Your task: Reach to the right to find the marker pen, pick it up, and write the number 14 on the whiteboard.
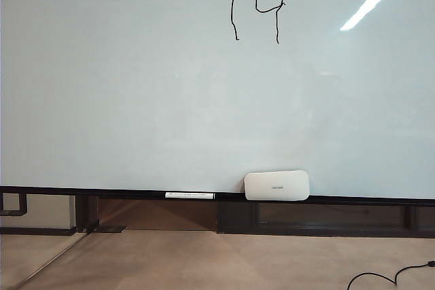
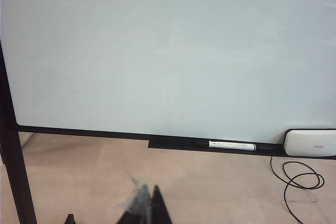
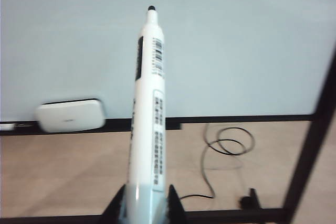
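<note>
The whiteboard (image 1: 136, 100) fills the exterior view, with a black "14" (image 1: 258, 8) drawn near its top. Neither gripper shows in that view. In the right wrist view my right gripper (image 3: 147, 203) is shut on the marker pen (image 3: 149, 103), a white barrel with printed labels and a small black tip. The tip points at the whiteboard (image 3: 236, 51) and stands off from it. In the left wrist view my left gripper (image 2: 148, 203) sits low, its fingertips together with nothing between them, well back from the whiteboard (image 2: 157, 51).
A white rounded eraser (image 1: 276, 185) and a slim white pen with black ends (image 1: 189, 195) rest on the black bottom rail. A black cable (image 3: 228, 145) loops on the tan floor. Black frame posts (image 2: 13, 171) (image 3: 310, 145) flank the board.
</note>
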Available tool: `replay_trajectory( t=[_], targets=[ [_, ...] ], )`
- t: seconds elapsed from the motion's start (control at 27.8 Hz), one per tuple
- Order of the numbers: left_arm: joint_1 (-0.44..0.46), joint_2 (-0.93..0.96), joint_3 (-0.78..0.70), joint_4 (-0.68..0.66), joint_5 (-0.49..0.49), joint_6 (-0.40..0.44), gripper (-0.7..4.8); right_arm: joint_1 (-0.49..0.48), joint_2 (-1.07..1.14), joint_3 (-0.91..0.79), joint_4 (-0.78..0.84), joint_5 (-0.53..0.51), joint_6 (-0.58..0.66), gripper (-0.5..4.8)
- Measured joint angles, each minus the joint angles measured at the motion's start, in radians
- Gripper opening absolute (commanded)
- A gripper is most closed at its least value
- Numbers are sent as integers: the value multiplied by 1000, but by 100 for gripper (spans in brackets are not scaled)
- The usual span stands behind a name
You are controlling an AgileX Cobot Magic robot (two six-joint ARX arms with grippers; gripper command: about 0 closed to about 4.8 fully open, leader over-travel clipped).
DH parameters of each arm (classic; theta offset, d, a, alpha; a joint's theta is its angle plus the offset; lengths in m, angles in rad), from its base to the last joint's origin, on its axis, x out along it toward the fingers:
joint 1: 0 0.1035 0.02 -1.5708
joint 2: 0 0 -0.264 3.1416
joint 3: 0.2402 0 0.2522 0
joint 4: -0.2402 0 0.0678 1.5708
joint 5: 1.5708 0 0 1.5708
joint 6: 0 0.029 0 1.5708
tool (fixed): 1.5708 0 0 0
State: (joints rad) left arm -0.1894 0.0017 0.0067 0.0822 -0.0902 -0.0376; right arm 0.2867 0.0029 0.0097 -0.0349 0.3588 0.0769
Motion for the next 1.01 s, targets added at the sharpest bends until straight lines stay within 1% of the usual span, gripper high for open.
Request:
replay_trajectory(
  t=[0.07, 0.22, 0.32, 0.43, 1.01],
  targets=[
    [19, 0, 0, -1, 2, 0, -6, -33, 0, 0, -1, 1, 0, -1],
    [88, 0, 0, -4, 4, 0, -6, -98, 0, 0, -1, 2, 0, -1],
    [147, 0, 0, -4, -1, 0, -6, -117, 0, 0, -1, 5, 0, -1],
    [172, 0, 0, -4, 0, 0, -6, -122, 0, 0, -1, 5, 0, -1],
    [172, 0, 0, -5, -1, 0, -6, -124, 0, 0, -1, 5, 0, -1]
  ],
)
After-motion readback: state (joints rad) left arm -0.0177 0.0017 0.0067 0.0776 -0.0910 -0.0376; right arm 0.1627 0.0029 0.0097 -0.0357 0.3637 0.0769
